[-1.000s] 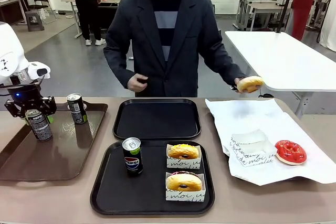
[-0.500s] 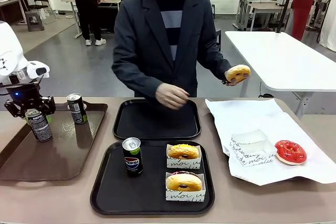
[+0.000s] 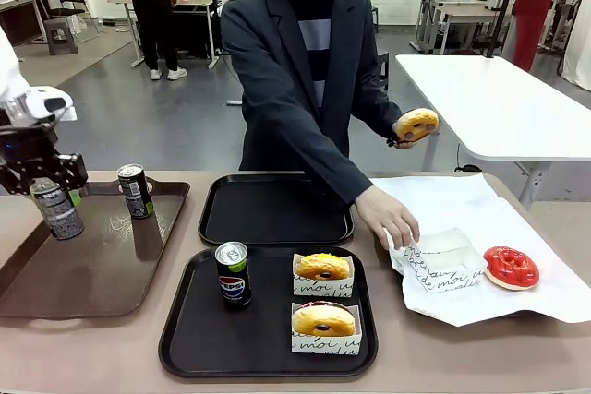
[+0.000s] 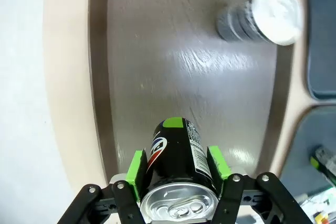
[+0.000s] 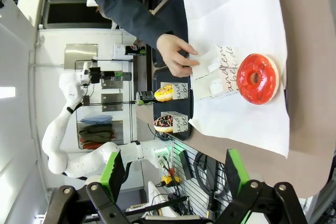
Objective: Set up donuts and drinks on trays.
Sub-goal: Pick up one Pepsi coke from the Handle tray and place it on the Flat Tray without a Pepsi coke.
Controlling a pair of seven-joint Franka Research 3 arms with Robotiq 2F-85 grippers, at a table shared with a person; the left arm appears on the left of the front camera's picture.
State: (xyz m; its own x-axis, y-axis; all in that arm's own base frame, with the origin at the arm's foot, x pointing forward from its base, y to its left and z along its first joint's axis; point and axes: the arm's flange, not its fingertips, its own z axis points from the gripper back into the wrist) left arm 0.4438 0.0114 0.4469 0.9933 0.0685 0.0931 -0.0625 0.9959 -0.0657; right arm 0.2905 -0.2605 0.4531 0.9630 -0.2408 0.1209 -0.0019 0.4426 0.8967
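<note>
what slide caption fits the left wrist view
Left hand grips a soda can over the brown tray, a second can beyond.

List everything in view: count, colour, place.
black trays: 2, black, table centre, one behind the other
brown tray: 1, brown, table left
cans: 3, black; Pepsi on near black tray, one standing on brown tray, one held above it
donuts: 4; yellow and brown in sleeves on near black tray, red on paper, golden in person's hand
loose sleeve: 1, white, on paper
paper: 1, white, table right
table: 1, tan
person's hands: one holds donut, other on loose sleeve
left gripper: shut on can
right gripper: open
</note>
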